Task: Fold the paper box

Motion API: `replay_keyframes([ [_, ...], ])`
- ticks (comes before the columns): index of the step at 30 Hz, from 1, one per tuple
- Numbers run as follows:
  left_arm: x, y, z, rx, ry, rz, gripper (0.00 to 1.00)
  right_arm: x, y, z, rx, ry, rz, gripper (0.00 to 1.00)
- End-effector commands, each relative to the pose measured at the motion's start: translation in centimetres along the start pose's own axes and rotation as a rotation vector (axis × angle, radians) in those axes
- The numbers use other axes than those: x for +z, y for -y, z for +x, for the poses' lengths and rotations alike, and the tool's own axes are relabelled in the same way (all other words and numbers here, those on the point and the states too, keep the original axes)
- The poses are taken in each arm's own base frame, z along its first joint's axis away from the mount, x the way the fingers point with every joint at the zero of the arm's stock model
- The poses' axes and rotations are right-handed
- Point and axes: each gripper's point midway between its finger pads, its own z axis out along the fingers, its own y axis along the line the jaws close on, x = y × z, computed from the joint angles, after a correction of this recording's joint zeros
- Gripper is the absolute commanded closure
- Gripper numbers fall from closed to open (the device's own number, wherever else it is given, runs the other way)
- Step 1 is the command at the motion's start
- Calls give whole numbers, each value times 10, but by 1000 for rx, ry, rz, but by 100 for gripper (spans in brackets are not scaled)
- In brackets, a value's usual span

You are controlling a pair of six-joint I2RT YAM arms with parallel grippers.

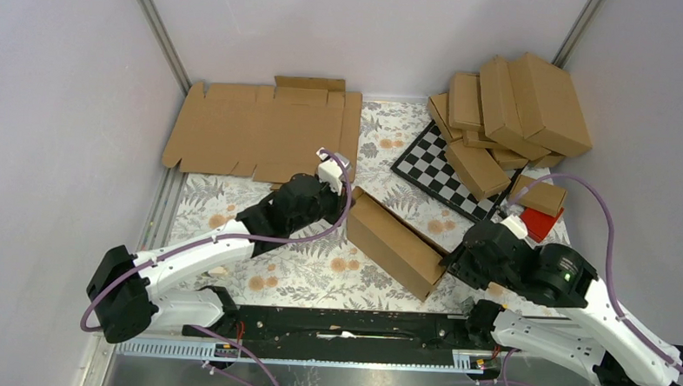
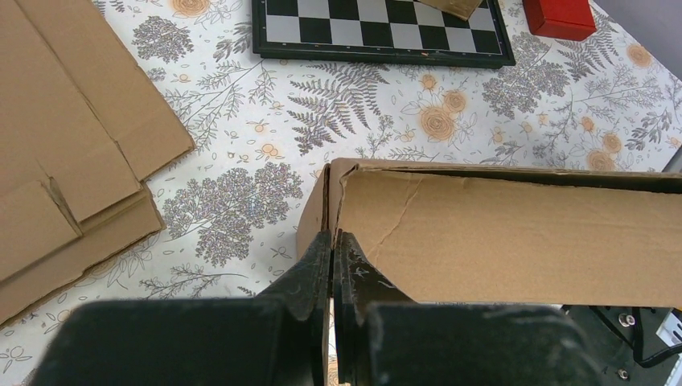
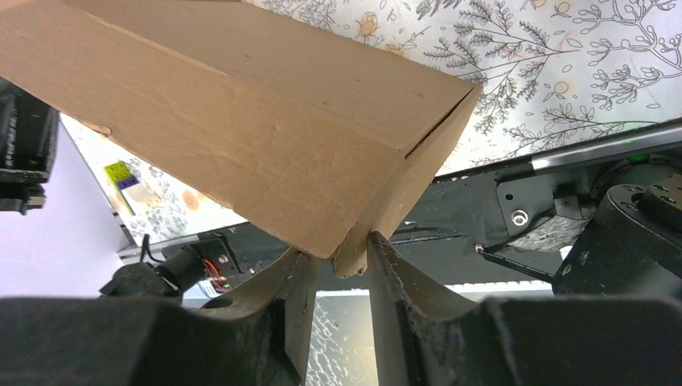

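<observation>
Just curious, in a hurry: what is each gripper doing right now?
Left gripper: closed, pinching the paper box at its end.
Right gripper: jaws open around the box's corner.

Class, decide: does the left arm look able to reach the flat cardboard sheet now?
Probably not: the left gripper is shut on the paper box, though the flat cardboard sheet lies near, unobstructed.
</observation>
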Motion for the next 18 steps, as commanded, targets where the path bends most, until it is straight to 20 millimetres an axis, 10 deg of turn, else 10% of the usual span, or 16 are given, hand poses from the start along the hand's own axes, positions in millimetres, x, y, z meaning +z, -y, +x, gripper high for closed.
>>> replay_keyframes([
  [1, 1, -1, 32, 6, -121, -12, 100, 5, -12, 5, -4, -28, -3, 66],
  [9, 0, -1, 29, 13, -113, -10, 100, -3, -19, -1, -39, -20, 24, 91],
  [18, -3, -6, 32, 26, -110, -32, 100, -18, -21, -18, 165, 56, -50, 98],
])
